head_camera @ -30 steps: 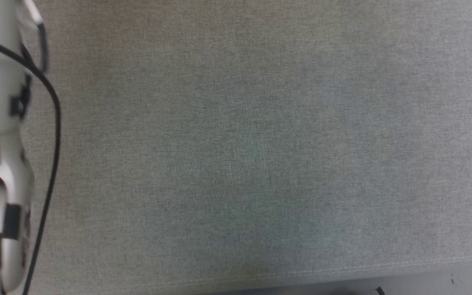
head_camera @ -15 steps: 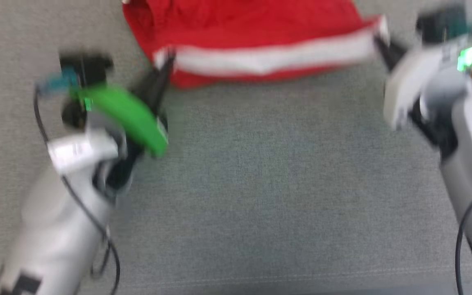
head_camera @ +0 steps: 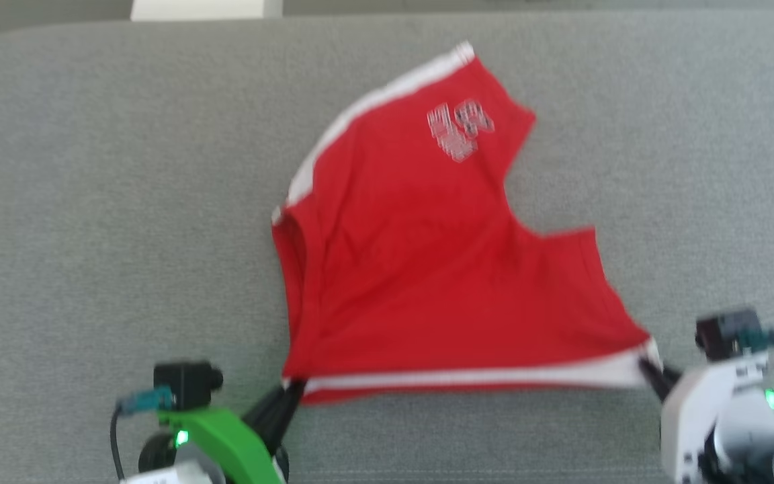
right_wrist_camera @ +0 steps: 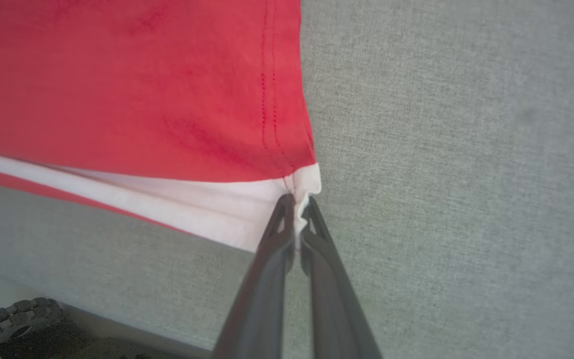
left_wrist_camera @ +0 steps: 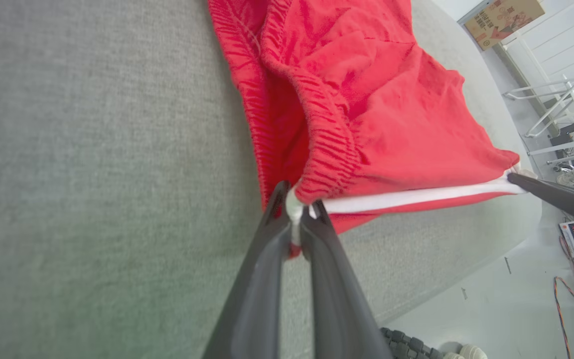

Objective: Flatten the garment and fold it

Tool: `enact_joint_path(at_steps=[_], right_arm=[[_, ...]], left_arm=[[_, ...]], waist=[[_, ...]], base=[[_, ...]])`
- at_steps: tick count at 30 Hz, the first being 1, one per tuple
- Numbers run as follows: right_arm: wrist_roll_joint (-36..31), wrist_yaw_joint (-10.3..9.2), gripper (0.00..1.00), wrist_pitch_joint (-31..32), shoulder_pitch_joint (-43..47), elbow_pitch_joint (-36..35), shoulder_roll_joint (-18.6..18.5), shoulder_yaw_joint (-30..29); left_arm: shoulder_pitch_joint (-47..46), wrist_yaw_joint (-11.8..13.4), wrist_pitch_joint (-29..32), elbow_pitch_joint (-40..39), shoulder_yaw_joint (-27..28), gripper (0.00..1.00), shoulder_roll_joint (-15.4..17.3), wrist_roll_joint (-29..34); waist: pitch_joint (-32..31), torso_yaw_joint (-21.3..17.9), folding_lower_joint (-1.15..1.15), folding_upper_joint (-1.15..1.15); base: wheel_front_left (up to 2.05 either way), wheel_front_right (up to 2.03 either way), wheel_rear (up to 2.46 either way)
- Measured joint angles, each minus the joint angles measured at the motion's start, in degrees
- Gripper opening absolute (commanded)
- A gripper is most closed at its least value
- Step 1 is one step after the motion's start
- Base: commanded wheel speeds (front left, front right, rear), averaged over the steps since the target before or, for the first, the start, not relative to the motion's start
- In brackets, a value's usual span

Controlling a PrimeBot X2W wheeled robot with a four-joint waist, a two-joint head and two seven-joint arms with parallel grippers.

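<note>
Head view: the red shorts (head_camera: 427,269) lie spread on a grey fabric surface (head_camera: 91,202). Their near white-striped edge (head_camera: 467,378) is stretched between the left gripper (head_camera: 291,393) and the right gripper (head_camera: 649,373). The white logo (head_camera: 459,131) is blurred and may be digits.

Left wrist view: the left jaws are pinched closed on a corner of the elastic waistband (left_wrist_camera: 332,149), at the stripe.

Right wrist view: the right jaws are clamped on the stripe's hem corner.

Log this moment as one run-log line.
left gripper: shut on garment, waistband end | right gripper: shut on garment, hem end | garment: near edge taut, on grey cushion
</note>
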Motion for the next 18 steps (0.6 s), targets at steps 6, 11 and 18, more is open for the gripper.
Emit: enact_joint_path(at_steps=[6, 11, 18], right_arm=[[-2.4, 0.00, 0.00, 7.9, 11.0, -7.4, 3.9, -4.8], [-4.9, -0.01, 0.00, 7.5, 11.1, -12.4, 5.0, -6.0], [-7.7, -0.01, 0.00, 3.9, -0.1, -11.4, 1.5, -3.0]], left_arm=[[6.2, 2.3, 2.5, -5.2, -1.7, 0.00, 2.2, -0.6], [6.3, 2.2, 0.1, -7.9, -1.5, 0.00, 0.8, -0.5], [-1.2, 2.3, -2.0, -5.4, -1.7, 0.00, -3.3, 2.2]], waist=[[-3.3, 1.2, 0.00, 0.00], [-4.1, 2.3, 0.00, 0.00], [-4.1, 4.1, 0.00, 0.00]], base=[[0.00, 0.00, 0.00], [0.00, 0.00, 0.00], [0.00, 0.00, 0.00]])
